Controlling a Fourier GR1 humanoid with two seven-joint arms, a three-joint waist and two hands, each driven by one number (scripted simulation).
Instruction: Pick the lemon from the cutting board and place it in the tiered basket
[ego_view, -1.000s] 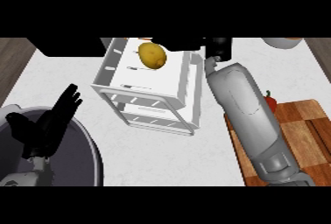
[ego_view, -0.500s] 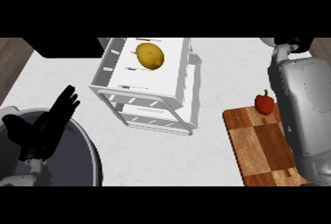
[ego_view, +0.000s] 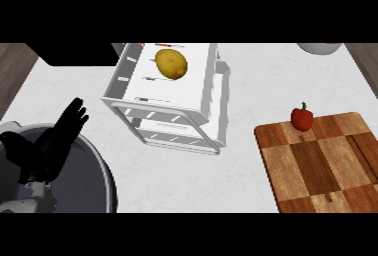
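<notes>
The yellow lemon (ego_view: 170, 64) lies in the top tier of the white tiered basket (ego_view: 167, 102) at the upper middle of the head view. A wooden cutting board (ego_view: 317, 165) sits at the right with a red pepper (ego_view: 301, 117) at its far edge. My left hand (ego_view: 50, 145) rests open at the lower left, fingers up, away from the basket. My right hand and forearm are out of the view.
A dark round pan (ego_view: 92, 185) lies under my left hand at the lower left. A white bowl (ego_view: 320, 47) shows at the top right edge. A dark area (ego_view: 74, 52) borders the counter at the top left.
My right forearm and hand have pulled back from over the basket and cutting board and left the view. The lemon stays in the basket. The left hand has not moved.
</notes>
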